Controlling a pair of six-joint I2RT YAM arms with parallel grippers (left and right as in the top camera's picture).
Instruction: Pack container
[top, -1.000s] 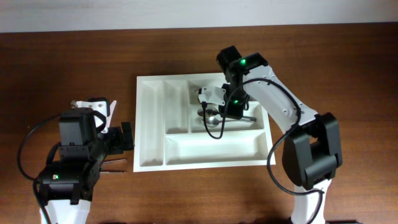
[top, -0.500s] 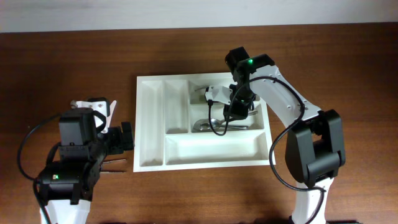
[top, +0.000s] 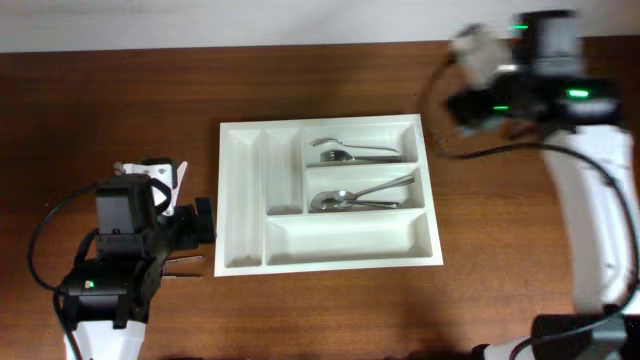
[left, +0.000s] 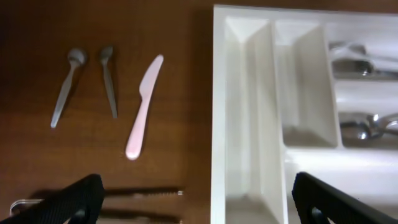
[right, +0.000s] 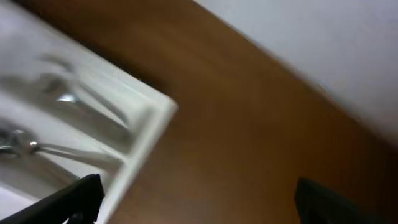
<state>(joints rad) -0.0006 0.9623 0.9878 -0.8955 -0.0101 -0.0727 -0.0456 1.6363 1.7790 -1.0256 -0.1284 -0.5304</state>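
both hands open and empty, tray holds forks and spoons

the container (top: 340, 240) lies flat in the middle of the wooden surface (top: 320, 310), its two narrow compartments on the left and three wide ones on the right. forks (top: 350, 152) lie in the far wide compartment and spoons (top: 355, 198) in the middle one; the near wide compartment and both narrow ones hold nothing.

the left hand (top: 203, 220) sits just off the container's left edge. its wrist view shows the fingers (left: 81, 199) spread wide with nothing between them, over the container's left wall (left: 249, 124). on the surface to the left of that wall lie a grey spoon (left: 64, 87), a shorter grey spoon (left: 109, 81) and a pale knife (left: 143, 106), side by side and apart from the container.

the right hand (right: 198, 183) is up at the far right, well clear of the container, and blurred in both views. its fingers (right: 81, 196) stand wide apart and grip nothing; a corner of the container (right: 152, 115) shows below them.
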